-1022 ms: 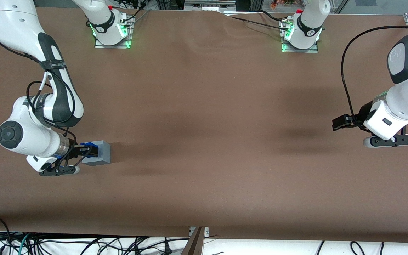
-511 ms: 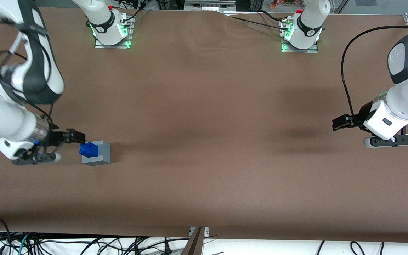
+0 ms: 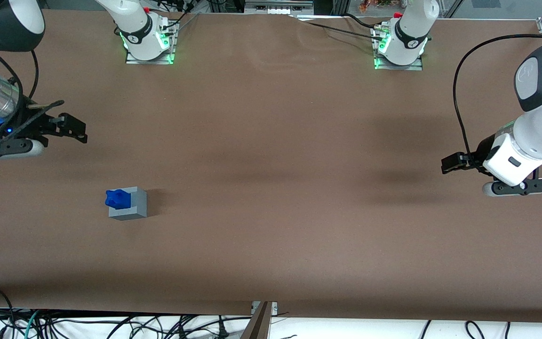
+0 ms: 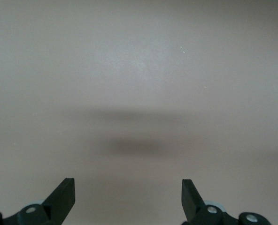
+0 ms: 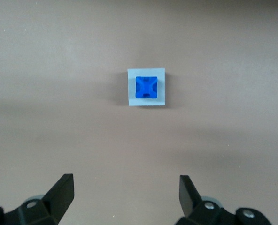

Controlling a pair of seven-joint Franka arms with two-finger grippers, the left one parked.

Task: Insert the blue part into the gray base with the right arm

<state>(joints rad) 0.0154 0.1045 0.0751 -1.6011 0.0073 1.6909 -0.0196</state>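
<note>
The blue part (image 3: 117,198) sits in the top recess of the gray base (image 3: 130,205) on the brown table toward the working arm's end. In the right wrist view the blue part (image 5: 146,87) fills the square recess of the gray base (image 5: 131,89), seen from straight above. My right gripper (image 3: 74,129) is open and empty, raised high above the table and farther from the front camera than the base. Its fingers are spread wide in the right wrist view (image 5: 126,193), well clear of the base.
The two arm bases (image 3: 147,40) (image 3: 399,44) with green lights stand at the table edge farthest from the front camera. Cables lie on the floor below the near edge (image 3: 261,313).
My right gripper let go of the blue part in the gray base, opened, then rose and drew away from the front camera. The blue part stays in the base.
</note>
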